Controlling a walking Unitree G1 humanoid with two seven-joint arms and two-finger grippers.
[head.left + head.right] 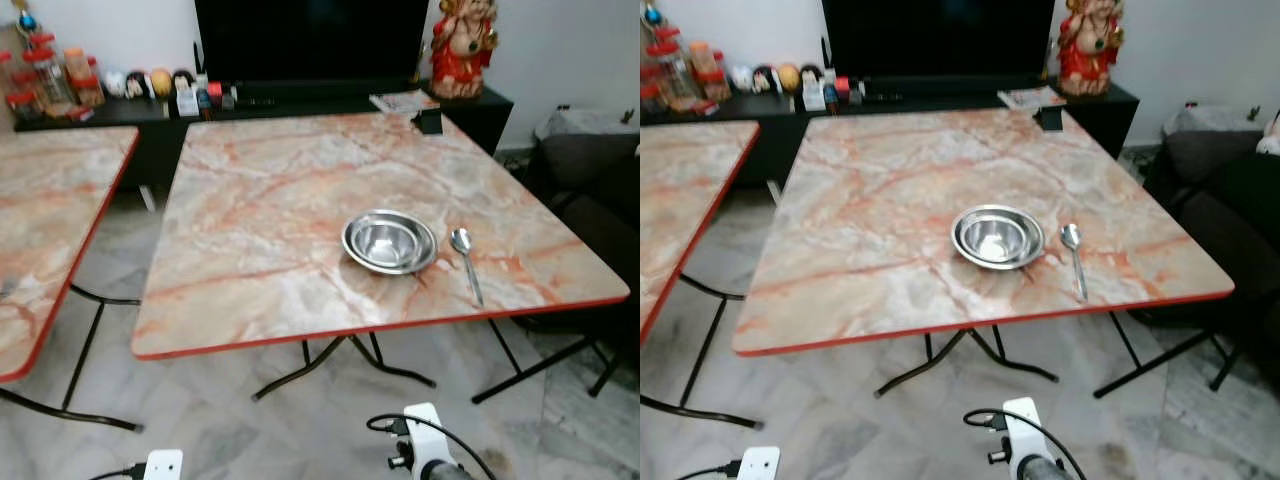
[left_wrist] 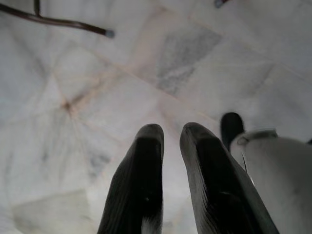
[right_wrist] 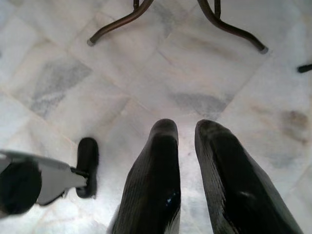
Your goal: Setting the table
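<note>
- Steel bowl (image 1: 390, 241) sits on the marble-patterned folding table (image 1: 260, 230), toward the near right part of the top, upright and empty.
- Just to the right of the bowl lies a metal spoon (image 1: 466, 263), its rounded end pointing away from the robot and its handle running toward the red front edge; spoon and bowl are close but apart.
- A small dark object (image 1: 430, 121) rests at the far right corner of the table; what it is cannot be made out.
- A second table (image 1: 50, 220) with the same pattern and red rim stands to the left, apart from the first.
- Behind the tables a low black cabinet (image 1: 480, 105) carries a dark television screen (image 1: 310, 40), a red and gold figurine (image 1: 462, 45), a magazine or leaflet (image 1: 403, 101), and a row of small jars and round trinkets (image 1: 150, 82). Any print on these is too small to read.
- Left gripper (image 2: 170, 134) hangs low over the pale marble floor (image 2: 97, 97), fingers nearly together with a narrow gap, grasping nothing.
- Right gripper (image 3: 186, 127) likewise points down at the floor near the table's curved metal legs (image 3: 122, 22), fingers close with a slim gap and nothing between them.
</note>
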